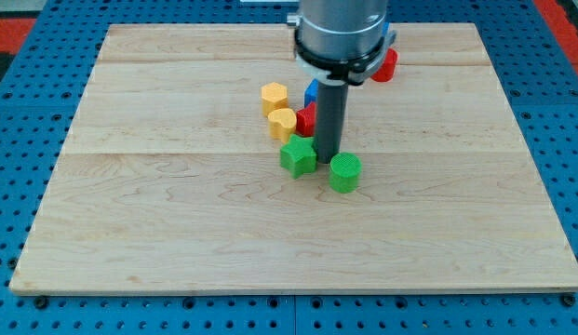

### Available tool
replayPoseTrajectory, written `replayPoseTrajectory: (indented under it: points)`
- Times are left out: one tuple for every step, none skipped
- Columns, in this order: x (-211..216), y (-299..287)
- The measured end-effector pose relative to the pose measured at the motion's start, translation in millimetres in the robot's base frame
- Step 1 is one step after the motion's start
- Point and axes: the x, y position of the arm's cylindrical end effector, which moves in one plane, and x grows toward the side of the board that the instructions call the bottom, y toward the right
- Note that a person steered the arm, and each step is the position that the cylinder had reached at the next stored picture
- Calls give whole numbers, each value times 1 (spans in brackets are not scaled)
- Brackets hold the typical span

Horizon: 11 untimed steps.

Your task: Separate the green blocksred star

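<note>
My tip [327, 158] rests on the board between the two green blocks. The green star [298, 155] lies just to the tip's left and touches or nearly touches it. The green cylinder [344, 173] lies just to its lower right. The red star [307, 119] sits right behind the green star, partly hidden by the rod. The two green blocks stand a small gap apart.
A yellow hexagon [275, 96] and a yellow block [283, 123] lie left of the red star. A blue block [312, 91] shows behind the rod. A red cylinder [385, 65] sits at the view's top, partly hidden by the arm. The wooden board [177, 223] lies on a blue pegboard.
</note>
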Motion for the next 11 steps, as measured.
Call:
replayPoseTrajectory:
  points:
    - [1, -30]
    - [1, -59]
    - [8, -67]
    - [12, -93]
    - [-2, -70]
    - [-32, -56]
    - [-49, -44]
    - [-49, 14]
    - [-51, 54]
    - [-42, 36]
    - [-63, -7]
